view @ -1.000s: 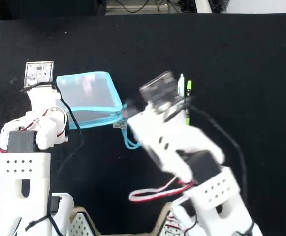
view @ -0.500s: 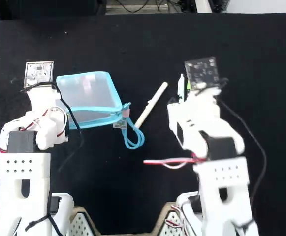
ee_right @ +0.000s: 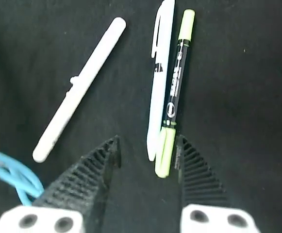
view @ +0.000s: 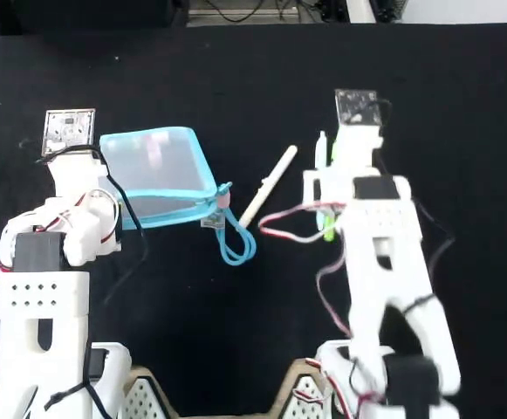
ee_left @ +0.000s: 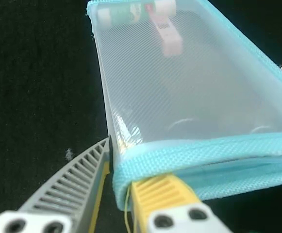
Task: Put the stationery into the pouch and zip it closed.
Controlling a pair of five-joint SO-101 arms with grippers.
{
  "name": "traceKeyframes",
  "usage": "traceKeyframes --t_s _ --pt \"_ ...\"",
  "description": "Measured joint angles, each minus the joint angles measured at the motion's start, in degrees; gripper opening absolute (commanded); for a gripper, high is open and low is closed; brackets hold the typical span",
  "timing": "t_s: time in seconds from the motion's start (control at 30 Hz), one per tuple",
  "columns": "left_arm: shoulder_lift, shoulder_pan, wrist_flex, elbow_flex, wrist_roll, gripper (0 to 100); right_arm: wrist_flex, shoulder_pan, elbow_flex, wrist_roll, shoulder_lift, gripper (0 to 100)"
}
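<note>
– Pouch (view: 157,175) location?
– It is laid toward the left edge of the table (view: 236,78), one end clamped by the left gripper (ee_left: 119,160).
– And the right gripper (ee_right: 148,145)?
– Its fingers are held apart over a white pen (ee_right: 160,77) and green highlighter (ee_right: 174,92); a white marker (ee_right: 80,111) is seen beside them, mid-table.

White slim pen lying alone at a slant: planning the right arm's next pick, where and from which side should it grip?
Probably mid-barrel, from straight above, with the open right pincer turned across its slant. The white slim pen lies flat on the black cloth, both sides free, apart from the white clip pen and green-capped marker.
</note>
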Motion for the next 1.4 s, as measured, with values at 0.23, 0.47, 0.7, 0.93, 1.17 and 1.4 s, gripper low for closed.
traceKeyframes --t_s 0.23,0.47,0.7,0.93,1.17,1.4 --pt "0.0 0.0 0.0 0.0 0.0 3 -0.2 -0.2 -14.1 -2.2 15.4 16.9" --pt "0.0 0.0 0.0 0.0 0.0 3 -0.2 -4.2 -28.9 -12.4 33.3 16.9" --pt "0.0 0.0 0.0 0.0 0.1 3 -0.2 -5.7 -41.4 -17.1 47.3 16.9" --pt "0.0 0.0 0.0 0.0 0.2 3 2.6 -5.7 -52.7 -17.1 57.0 16.9" --pt "0.0 0.0 0.0 0.0 0.2 3 8.4 -5.7 -64.6 -17.1 65.8 16.7" --pt "0.0 0.0 0.0 0.0 0.2 3 17.8 -5.5 -77.5 -17.1 73.1 2.1"
